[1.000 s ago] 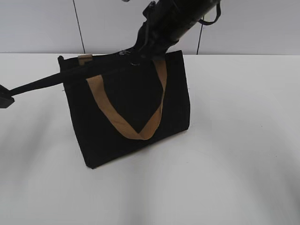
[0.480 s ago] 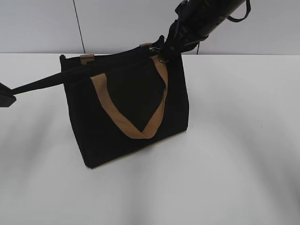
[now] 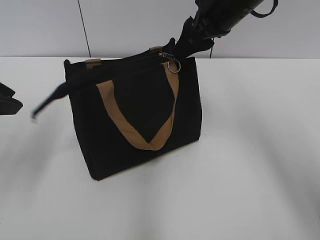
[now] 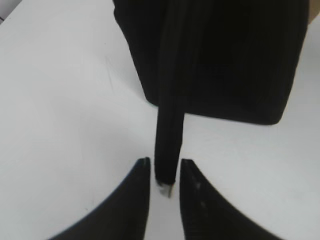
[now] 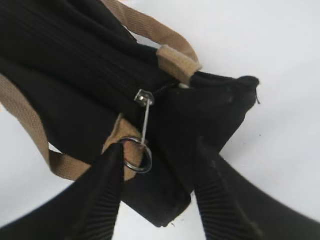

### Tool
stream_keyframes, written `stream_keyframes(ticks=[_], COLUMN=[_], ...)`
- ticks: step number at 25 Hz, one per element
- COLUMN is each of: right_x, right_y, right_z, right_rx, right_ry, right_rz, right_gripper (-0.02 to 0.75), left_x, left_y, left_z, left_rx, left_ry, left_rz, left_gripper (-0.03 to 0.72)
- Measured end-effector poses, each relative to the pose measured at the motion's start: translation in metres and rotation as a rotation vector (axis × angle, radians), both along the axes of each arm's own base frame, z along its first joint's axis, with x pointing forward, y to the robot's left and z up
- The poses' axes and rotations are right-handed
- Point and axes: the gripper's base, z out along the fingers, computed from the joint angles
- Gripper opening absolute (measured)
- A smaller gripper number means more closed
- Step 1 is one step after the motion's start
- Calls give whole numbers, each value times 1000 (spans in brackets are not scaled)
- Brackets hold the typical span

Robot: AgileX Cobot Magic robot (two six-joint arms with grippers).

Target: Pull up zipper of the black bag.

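Black bag (image 3: 137, 120) standing upright on the white worktop (image 3: 250, 165), left of centre in the exterior view, one tan strap handle (image 3: 137, 125) hanging in a V down its front face. Zipper (image 3: 171, 63) at the right end of the top edge, silver pull with its round ring dangling just over the corner, next to a tan tab (image 3: 156, 49). Right end effector (image 5: 160, 175) above that same corner, fingers spread apart, ring of the zipper (image 5: 137, 154) lying against the inner side of the left-hand finger (image 5: 102, 190) in the right wrist view, not pinched. Left end effector (image 4: 165, 180) low at the far left edge of the exterior view, fingers parted with a narrow gap. Thin black strap (image 4: 170, 120) running from the bag's left side out toward that gap, its frayed tip just short of the fingertips, seemingly loose rather than gripped; blurred in the exterior view.
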Motion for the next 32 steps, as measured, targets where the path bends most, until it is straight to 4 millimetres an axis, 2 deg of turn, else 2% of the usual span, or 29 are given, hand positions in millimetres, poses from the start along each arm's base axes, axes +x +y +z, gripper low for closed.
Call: stream_keyframes(ticks=[4, 7, 13, 18, 21, 25, 32], right_x=[-6, -15, -34, -47, -53, -60, -63], right_y=[-2, -4, -15, -35, -49, -65, -100], right_z=[15, 32, 65, 80, 87, 93, 103], right_rx=[18, 28, -2, -163, -260, -330, -290], right_ry=[-21, -43, -110, -139, -136, -89, -15], right_rz=[-8, -2, 3, -60, -145, -303, -596], right_gripper=[374, 379, 371, 361, 360, 358, 358], left_x=[1, 1, 4, 16, 22, 30, 32], left_y=[-3, -5, -6, 5, 17, 33, 49], left_z=[2, 3, 9, 37, 52, 62, 74], left_rx=[-65, -107, -211, -226, -165, -135, -92], left_ry=[4, 8, 34, -7, -14, 79, 186], left_rz=[26, 41, 137, 255, 337, 536, 780], left_gripper=[411, 491, 512, 501, 492, 489, 487])
